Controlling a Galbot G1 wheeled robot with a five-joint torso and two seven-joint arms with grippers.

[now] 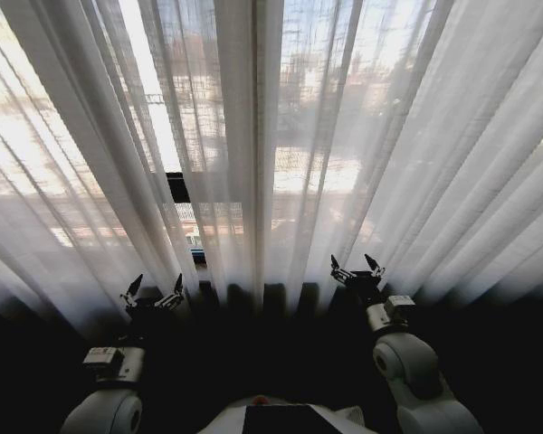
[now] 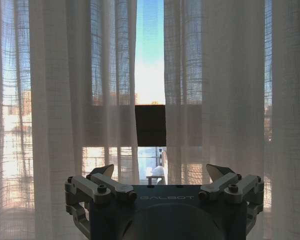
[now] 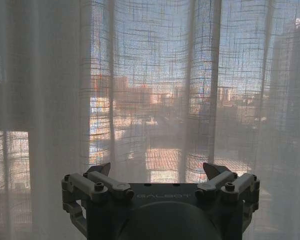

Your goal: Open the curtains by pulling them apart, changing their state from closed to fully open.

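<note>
- Lower left of the head view: the left gripper (image 1: 154,289), fingers spread and empty, points at the curtains (image 1: 362,136), just short of the fabric.
- Left of centre: a narrow gap (image 2: 150,75) parts the panels.
- Lower right: the right gripper (image 1: 357,267), fingers likewise spread, faces the pleats.

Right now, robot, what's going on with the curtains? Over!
Left gripper open, right gripper open, both just short of the fabric. Curtains mostly closed, a narrow gap ahead of the left gripper. Nothing in the way.
</note>
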